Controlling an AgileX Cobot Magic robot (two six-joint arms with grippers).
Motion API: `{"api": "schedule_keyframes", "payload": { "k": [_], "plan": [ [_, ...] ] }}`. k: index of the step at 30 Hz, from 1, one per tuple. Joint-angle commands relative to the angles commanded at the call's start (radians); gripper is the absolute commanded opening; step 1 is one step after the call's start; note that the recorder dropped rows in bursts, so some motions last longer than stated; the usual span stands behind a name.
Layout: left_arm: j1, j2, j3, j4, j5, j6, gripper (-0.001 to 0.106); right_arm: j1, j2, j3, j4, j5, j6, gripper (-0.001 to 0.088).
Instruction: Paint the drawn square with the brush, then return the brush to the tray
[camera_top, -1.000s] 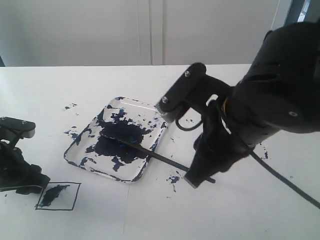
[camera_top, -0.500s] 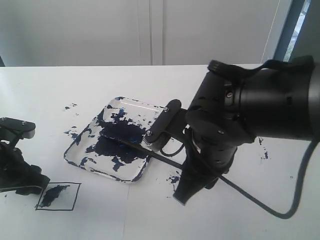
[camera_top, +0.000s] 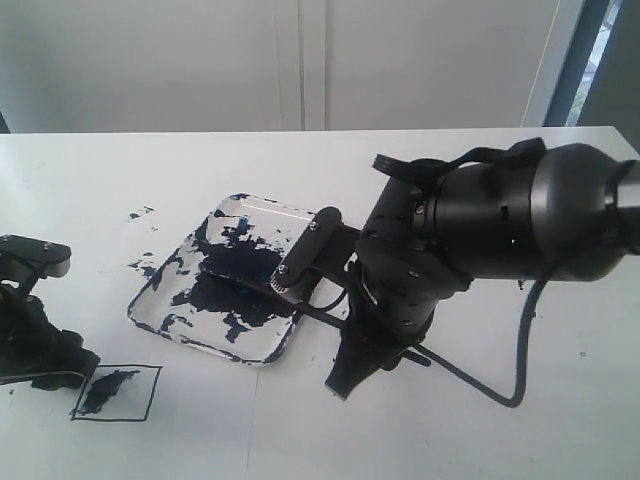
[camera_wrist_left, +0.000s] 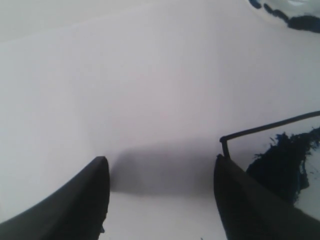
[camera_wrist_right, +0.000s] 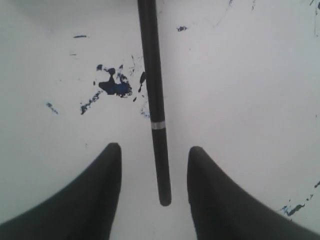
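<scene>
Two black robot hands are pictured over a white table (camera_top: 250, 440). At far left, the left hand (camera_wrist_left: 160, 200) is held low over the table, its jaws spread wide with nothing between them. Just beside it, the drawn square (camera_top: 117, 392) is seen partly daubed dark blue-black. Toward the middle, the tray (camera_top: 150, 312), clear and smeared with a large dark blot, is set on the table. The brush (camera_wrist_right: 154, 75) is laid with one end reaching into the tray and its handle running out over the rim onto the table to the right, past loose paint splatters (camera_wrist_right: 112, 86). There the right hand (camera_wrist_right: 155, 150) is lowered astride the handle's end, jaws partly open; a gap is left on either side of the brush, and nothing is gripped.
</scene>
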Motion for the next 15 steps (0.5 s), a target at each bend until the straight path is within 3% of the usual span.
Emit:
{"api": "schedule_keyframes", "payload": {
  "k": [15],
  "plan": [
    [0.0, 0.0, 0.0, 0.0, 0.0, 0.0, 0.064, -0.045, 0.089, 0.0, -0.017, -0.092, -0.011, 0.0402]
  ]
}}
